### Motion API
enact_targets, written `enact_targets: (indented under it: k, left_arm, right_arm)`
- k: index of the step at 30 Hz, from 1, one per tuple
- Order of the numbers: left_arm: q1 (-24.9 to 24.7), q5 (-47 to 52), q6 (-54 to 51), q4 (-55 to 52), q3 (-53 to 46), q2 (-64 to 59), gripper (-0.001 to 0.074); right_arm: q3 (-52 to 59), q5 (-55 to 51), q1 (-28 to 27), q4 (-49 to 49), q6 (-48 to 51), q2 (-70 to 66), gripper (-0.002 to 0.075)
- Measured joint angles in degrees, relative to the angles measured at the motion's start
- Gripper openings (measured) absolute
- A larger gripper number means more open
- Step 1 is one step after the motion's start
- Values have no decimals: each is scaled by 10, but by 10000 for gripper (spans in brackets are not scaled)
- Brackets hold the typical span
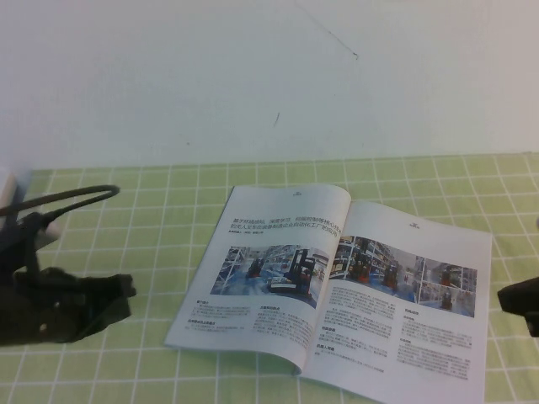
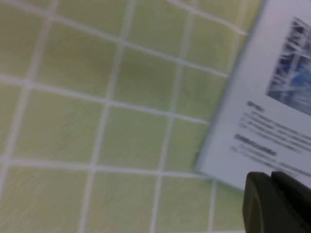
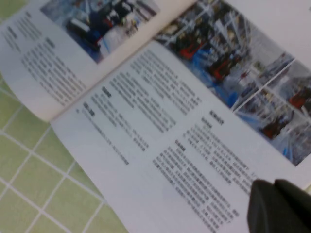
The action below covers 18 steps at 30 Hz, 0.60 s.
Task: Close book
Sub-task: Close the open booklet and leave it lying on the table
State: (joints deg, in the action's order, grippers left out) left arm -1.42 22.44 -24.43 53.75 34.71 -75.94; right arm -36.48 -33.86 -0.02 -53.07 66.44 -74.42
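An open book [image 1: 337,286] lies flat on the green checked cloth, both pages up, with photos and printed text. My left gripper [image 1: 125,296] hovers low to the left of the book's left page, a short gap from its edge, fingers shut and empty. The left wrist view shows the book's near-left corner [image 2: 272,107] just beyond the shut left gripper [image 2: 273,191]. My right gripper [image 1: 505,299] sits at the book's right edge. In the right wrist view the shut right gripper [image 3: 274,194] hangs over the right page [image 3: 160,121], holding nothing.
The green checked cloth [image 1: 152,244] covers the table up to a white wall [image 1: 253,76] behind. A black cable loop [image 1: 76,198] arches over the left arm. A white object [image 1: 8,185] pokes in at the far left edge.
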Motion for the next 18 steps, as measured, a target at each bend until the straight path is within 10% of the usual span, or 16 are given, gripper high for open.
enact_targets:
  k: [18]
  left_arm:
    - [-170,46,-385,83,266,-169,-3]
  right_arm:
    - [-4,100,71,-43,73,-246,-3]
